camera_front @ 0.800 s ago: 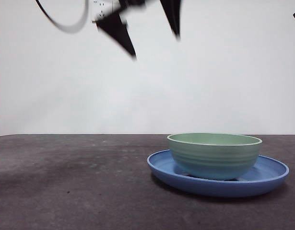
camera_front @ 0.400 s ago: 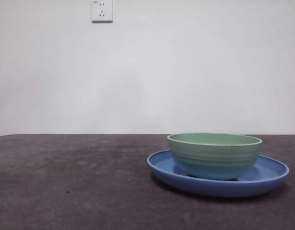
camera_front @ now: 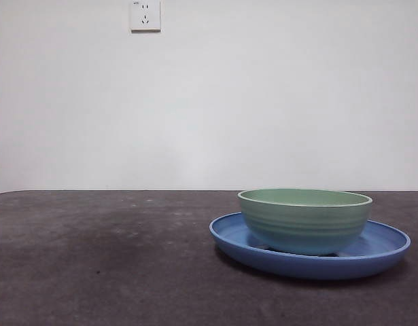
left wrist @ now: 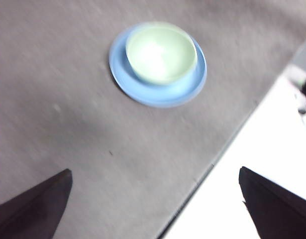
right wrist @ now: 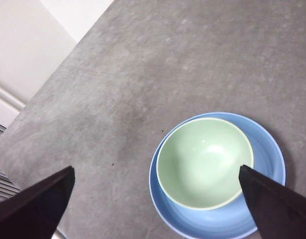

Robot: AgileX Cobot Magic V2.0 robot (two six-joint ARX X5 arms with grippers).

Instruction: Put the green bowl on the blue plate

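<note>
Evidently done: green bowl seated upright inside blue plate on surface, slightly off-centre, both claws spread apart, empty, high above.

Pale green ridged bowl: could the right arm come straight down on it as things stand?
Probably yes. The right gripper hangs open above the pale green ridged bowl, which sits empty on the glossy blue plate with nothing between them.

My bowl is pale sage green with faint ridges and a lighter rim. It sits on a glossy medium-blue plate. The table is mottled dark grey.
</note>
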